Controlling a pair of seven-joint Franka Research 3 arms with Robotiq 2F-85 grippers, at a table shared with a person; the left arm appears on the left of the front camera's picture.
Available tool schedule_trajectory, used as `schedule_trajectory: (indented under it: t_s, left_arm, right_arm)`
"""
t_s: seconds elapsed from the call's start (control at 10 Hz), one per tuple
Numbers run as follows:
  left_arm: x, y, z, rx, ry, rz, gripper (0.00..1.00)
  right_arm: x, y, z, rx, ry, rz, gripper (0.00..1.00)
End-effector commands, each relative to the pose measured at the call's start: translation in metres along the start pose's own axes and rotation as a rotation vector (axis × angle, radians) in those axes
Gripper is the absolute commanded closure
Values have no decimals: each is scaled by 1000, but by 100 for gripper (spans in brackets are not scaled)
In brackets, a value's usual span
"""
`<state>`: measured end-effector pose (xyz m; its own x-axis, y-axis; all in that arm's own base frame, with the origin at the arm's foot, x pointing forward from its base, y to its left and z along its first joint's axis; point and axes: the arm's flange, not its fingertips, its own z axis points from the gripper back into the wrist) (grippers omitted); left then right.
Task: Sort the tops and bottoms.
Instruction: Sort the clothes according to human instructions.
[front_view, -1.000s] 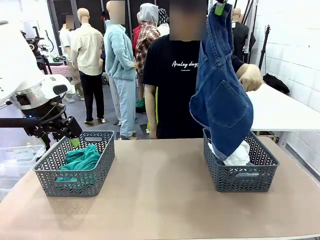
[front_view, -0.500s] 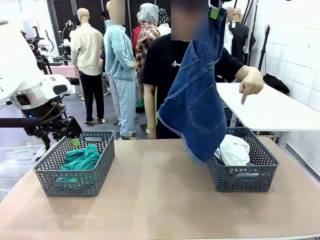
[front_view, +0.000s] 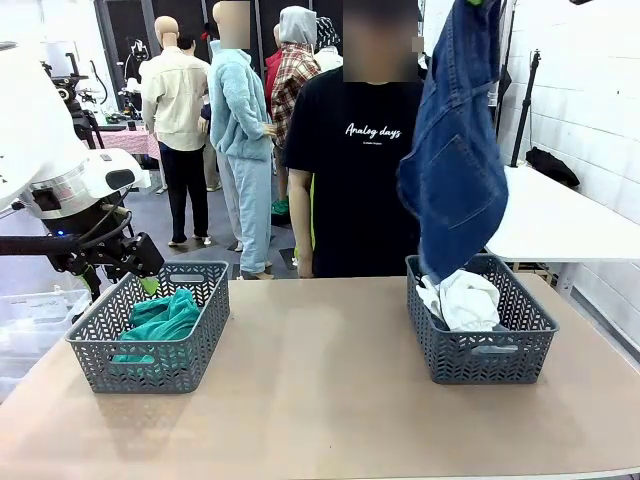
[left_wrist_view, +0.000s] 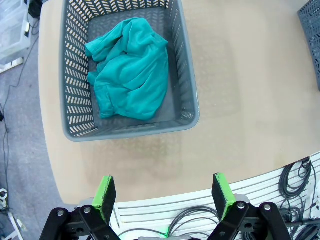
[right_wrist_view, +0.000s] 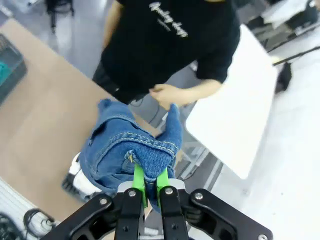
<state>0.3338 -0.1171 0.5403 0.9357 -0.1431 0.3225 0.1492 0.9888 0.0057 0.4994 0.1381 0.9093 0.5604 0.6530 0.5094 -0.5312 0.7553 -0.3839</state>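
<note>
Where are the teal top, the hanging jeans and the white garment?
teal top (left_wrist_view: 131, 70), left wrist view, middle of the crumpled fabric in its basket.
jeans (front_view: 455, 170), front view, on the back pocket area.
white garment (front_view: 466, 300), front view, on the bunched top fold in the right basket.

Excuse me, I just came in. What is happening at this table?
The right gripper is shut on dark blue jeans, holding them high above the right basket, which has a white garment inside. The left gripper is open, above the table edge beside the left basket with the teal top. A person stands behind the table.
</note>
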Motion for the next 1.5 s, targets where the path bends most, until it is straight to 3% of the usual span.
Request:
schedule_trajectory:
  t_s: [0.0,0.3,0.5,0.7,0.8,1.1,1.2,1.3,1.4]
  left_arm:
    - [-1,2,0,1,-2,-15,0]
    - [-1,2,0,1,-2,-15,0]
    - [-1,2,0,1,-2,-15,0]
    - [-1,2,0,1,-2,-15,0]
    - [-1,2,0,1,-2,-15,0]
    - [-1,2,0,1,-2,-15,0]
    - [-1,2,0,1,-2,-15,0]
    - [-1,2,0,1,-2,-15,0]
    - [-1,2,0,1,-2,-15,0]
  right_arm:
    - [15,-25,-8,-40,33,-59,100]
    - [-33,-55,-103,-156,277,-188,100]
    - [-62,-37,-144,-27,378,-229,100]
    - [-90,-15,-153,56,452,-255,100]
    - [-106,1,-156,173,476,-282,100]
    - [-121,33,-160,404,470,-280,100]
    - [-117,30,-163,386,507,-267,100]
    - [-96,19,-157,348,477,-267,100]
    - [-96,19,-157,348,477,-267,100]
